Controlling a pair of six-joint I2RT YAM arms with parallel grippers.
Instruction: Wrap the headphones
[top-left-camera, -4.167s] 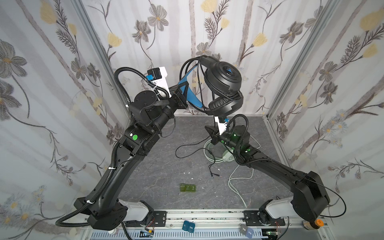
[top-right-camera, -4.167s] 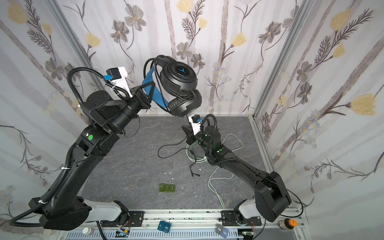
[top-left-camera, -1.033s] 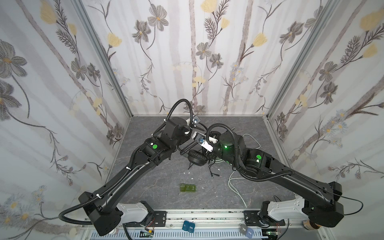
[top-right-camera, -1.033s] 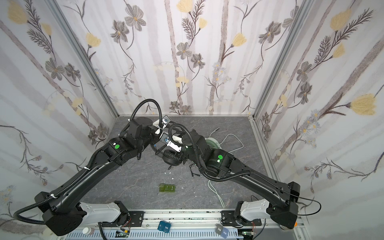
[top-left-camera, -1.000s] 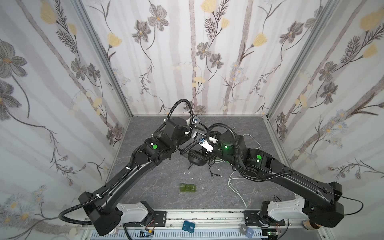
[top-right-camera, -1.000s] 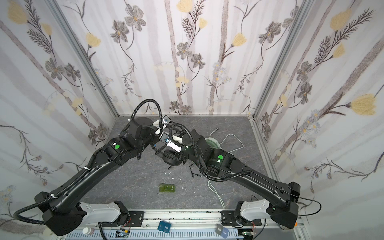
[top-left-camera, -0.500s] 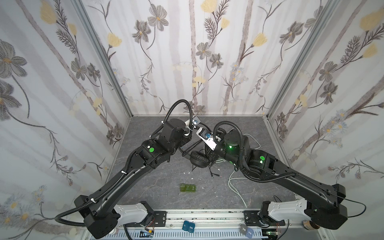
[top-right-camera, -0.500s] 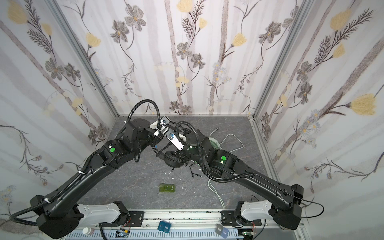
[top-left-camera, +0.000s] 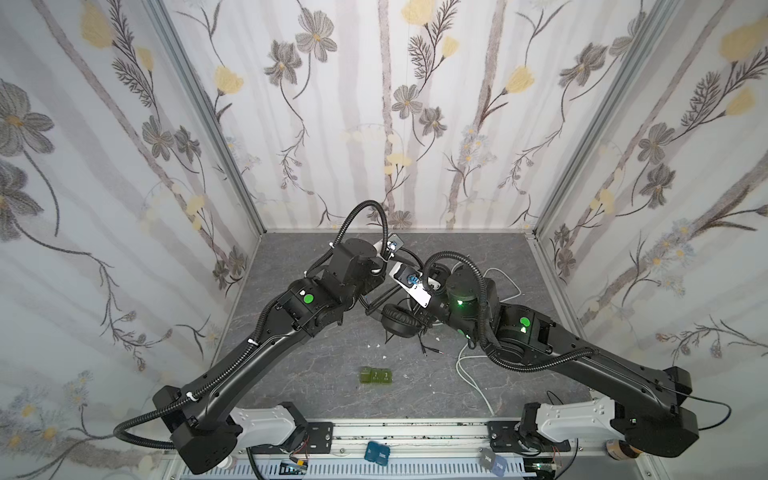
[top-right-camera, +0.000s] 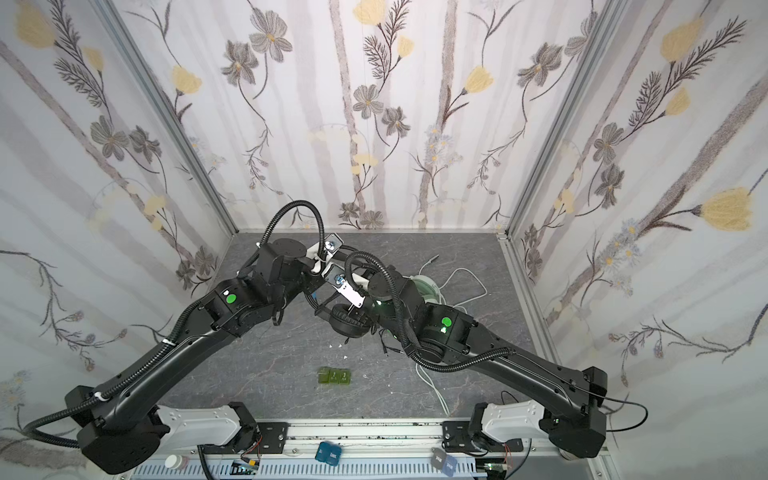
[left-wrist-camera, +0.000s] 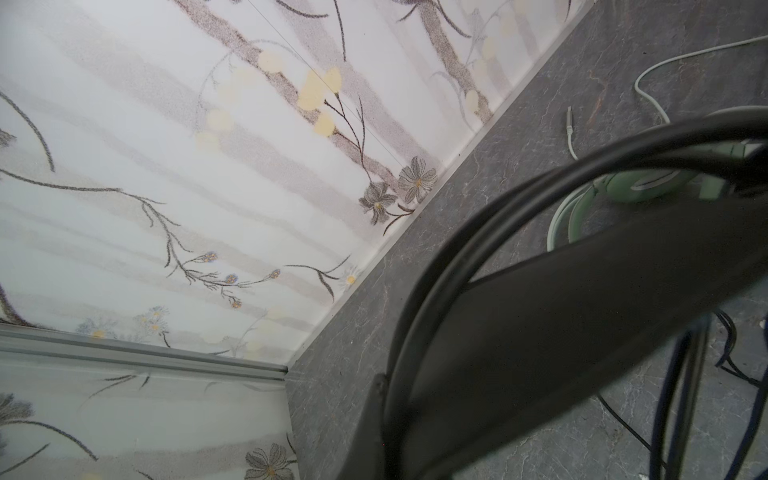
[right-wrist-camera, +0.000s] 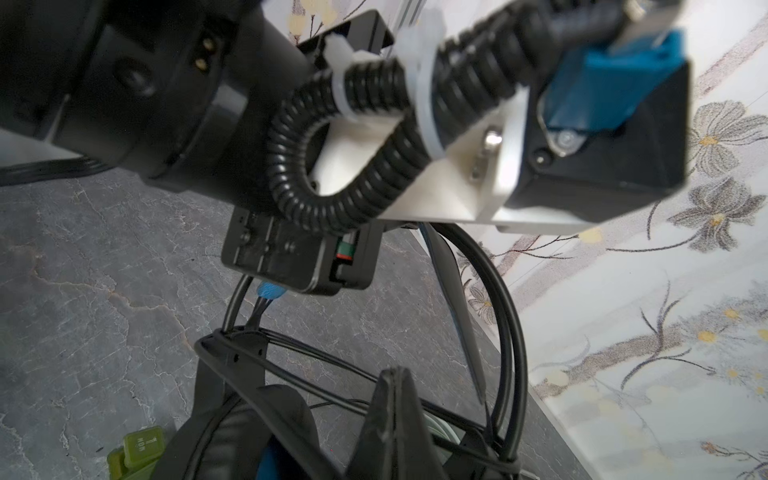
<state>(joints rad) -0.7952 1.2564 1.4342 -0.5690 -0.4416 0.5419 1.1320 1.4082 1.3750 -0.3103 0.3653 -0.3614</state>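
**At mid-worktop, both arms meet over the black headphones**

Around the grey worktop (top-left-camera: 299, 386) I have flowered walls (top-left-camera: 415, 145) on three sides and the mounting rail (top-left-camera: 407, 432) along the near edge. The left half lies open. Toward the front only a small green block (top-left-camera: 376, 375) sits in the way. The right side is tighter: the mint-green headphones (top-right-camera: 424, 286) lie toward the back, partly hidden by my right arm, and their whitish cable (top-left-camera: 469, 374) trails forward almost to the rail.

The black headphones (top-left-camera: 400, 322) are at the centre, the ear cups well above the worktop and the headband tilted up to the left. The left fingers (right-wrist-camera: 266, 293) are clenched on that headband, at a sliver of blue. The right fingers (right-wrist-camera: 395, 407) are pressed together beside the ear cup. Strands of black cable (right-wrist-camera: 332, 374) cross just past them, and I cannot tell whether one is pinched.

Both arms reach in from the near corners, elbows raised, wrists angled down and nearly touching above the headphones.
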